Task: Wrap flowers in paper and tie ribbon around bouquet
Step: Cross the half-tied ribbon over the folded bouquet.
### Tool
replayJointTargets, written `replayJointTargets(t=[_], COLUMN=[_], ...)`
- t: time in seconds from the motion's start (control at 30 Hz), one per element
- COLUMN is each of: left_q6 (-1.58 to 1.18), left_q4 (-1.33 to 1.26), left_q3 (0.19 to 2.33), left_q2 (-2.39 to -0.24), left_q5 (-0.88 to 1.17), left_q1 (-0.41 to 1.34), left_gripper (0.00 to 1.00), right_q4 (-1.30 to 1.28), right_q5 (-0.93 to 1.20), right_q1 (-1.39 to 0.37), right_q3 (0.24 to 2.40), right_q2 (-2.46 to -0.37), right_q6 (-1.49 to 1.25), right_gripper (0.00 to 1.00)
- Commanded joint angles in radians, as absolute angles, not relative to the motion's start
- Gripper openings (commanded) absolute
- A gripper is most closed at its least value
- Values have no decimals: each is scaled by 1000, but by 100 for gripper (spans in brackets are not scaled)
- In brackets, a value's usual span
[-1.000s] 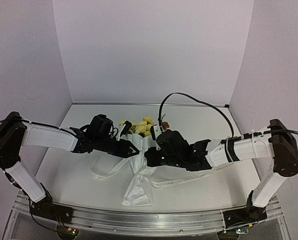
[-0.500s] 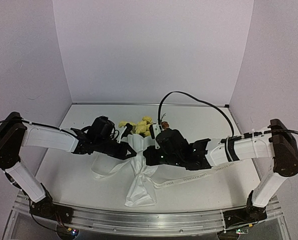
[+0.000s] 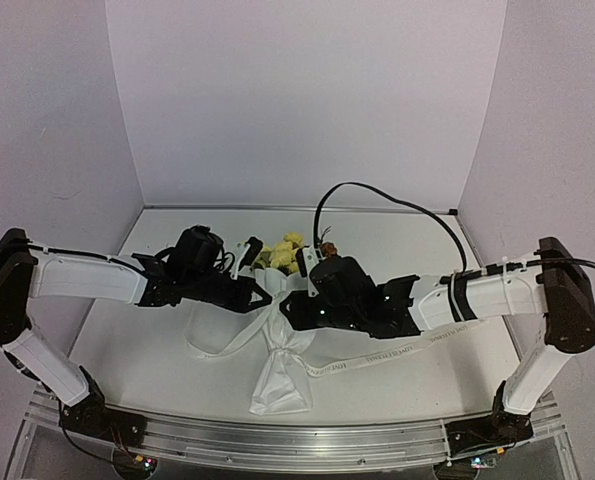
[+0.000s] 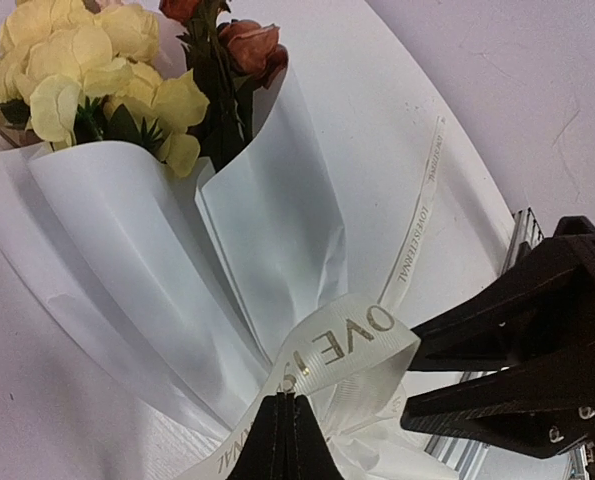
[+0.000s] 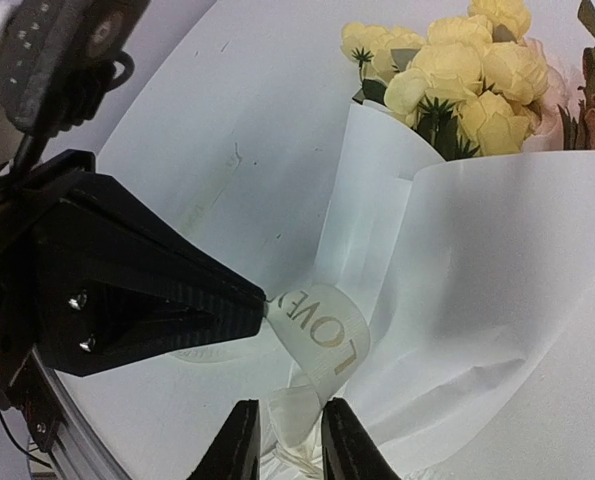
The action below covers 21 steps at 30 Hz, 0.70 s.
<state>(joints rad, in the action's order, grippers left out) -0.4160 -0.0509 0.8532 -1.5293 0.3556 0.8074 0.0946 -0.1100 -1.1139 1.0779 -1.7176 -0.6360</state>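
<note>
Two tools: left gripper [image 4: 287, 437] clamps the ribbon [image 4: 342, 345], right gripper [image 5: 289, 442] (jaws slightly apart) sits just beside it.

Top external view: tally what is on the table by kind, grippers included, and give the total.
bouquet: 1
ribbon: 1
grippers: 2, the left gripper and the right gripper
total: 4

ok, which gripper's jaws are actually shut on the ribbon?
The left gripper: its jaws are pinched shut on the ribbon. The right gripper has its jaws apart.
</note>
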Motion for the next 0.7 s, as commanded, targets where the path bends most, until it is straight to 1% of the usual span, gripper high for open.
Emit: replayJointTargets(t=[0.0,0.1,0.17,0.37,0.43,0.57,0.67], left_q6=[-396,-396,-395,-393,-391,-388,-388], left_q4=[-90,-91,-94,-104,-101,-102,-103], left_q3=[847,852,855,869,884,896,907], left_q2=[-1498,-1510,-1516,-1537,-1551,-1569,-1583], left_q5=[380,392,402,427,436,441,449], left_q1=[813,813,815,825,831,843,851], left_gripper=[0,0,0,0,0,0,0], right_q4=[60,37,30,-46,-55,-72,-79], right_q5=[-96,-85,-73,-66,-67,-66,-67], right_q1=[-1103,-1087,-1074,-1072,-1070,-1066,-1065], right_q3=[1122,1115,1105,1125,1128,1126,1124], right_q2=[-1704,-1681,-1656,-1642,-1647,-1648,-1646], right_q6=[-639,-655,-680,-680,-679,-683,-692], right_gripper=[36,44,47,44,44,48,47])
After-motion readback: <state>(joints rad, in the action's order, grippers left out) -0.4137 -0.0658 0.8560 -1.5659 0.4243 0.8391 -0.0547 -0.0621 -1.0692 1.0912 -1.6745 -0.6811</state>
